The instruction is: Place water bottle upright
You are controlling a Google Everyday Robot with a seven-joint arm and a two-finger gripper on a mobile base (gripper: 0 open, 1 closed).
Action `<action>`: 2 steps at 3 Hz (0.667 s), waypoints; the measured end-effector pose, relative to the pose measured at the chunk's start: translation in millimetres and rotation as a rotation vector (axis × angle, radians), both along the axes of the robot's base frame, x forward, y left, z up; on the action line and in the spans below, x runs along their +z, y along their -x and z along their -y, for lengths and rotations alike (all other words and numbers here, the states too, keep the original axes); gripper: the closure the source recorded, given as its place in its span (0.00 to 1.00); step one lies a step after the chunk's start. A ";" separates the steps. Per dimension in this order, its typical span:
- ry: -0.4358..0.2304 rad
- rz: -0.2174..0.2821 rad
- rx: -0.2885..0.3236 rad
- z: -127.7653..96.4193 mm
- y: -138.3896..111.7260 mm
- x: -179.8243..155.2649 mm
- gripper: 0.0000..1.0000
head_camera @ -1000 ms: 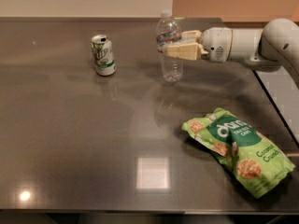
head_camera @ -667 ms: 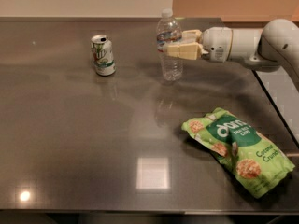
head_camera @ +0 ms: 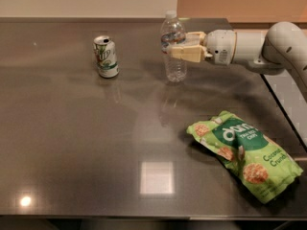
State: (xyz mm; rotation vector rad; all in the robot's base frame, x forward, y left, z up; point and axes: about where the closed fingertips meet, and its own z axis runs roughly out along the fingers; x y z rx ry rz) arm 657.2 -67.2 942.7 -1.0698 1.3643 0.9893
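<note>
Green and crinkled, a snack bag (head_camera: 244,152) lies flat at the near right of the dark, glossy worktop (head_camera: 72,143), well apart from everything else. Farther back on the left a green-and-white soda can (head_camera: 105,56) stands upright. To its right, near the far edge, the water bottle (head_camera: 175,68) stands with its white cap (head_camera: 171,14) on top and its base seemingly down on the worktop, its faint reflection directly beneath it. The gripper (head_camera: 173,50) reaches in from the right on a white arm (head_camera: 249,47), and its tan fingers (head_camera: 189,54) are opening around the bottle at the label band. Over the past second only the fingers have shifted, opening: bottle, can and bag all sit where they did. That stillness suggests the setting-down is essentially done and the bottle is stable. What seems left is for the fingers to finish opening and draw back to the right without nudging the tall, light bottle over.
</note>
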 end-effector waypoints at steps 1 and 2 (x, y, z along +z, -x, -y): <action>0.000 0.000 0.005 -3.2 0.2 0.2 0.13; -0.001 0.000 0.011 -6.4 0.5 0.3 0.00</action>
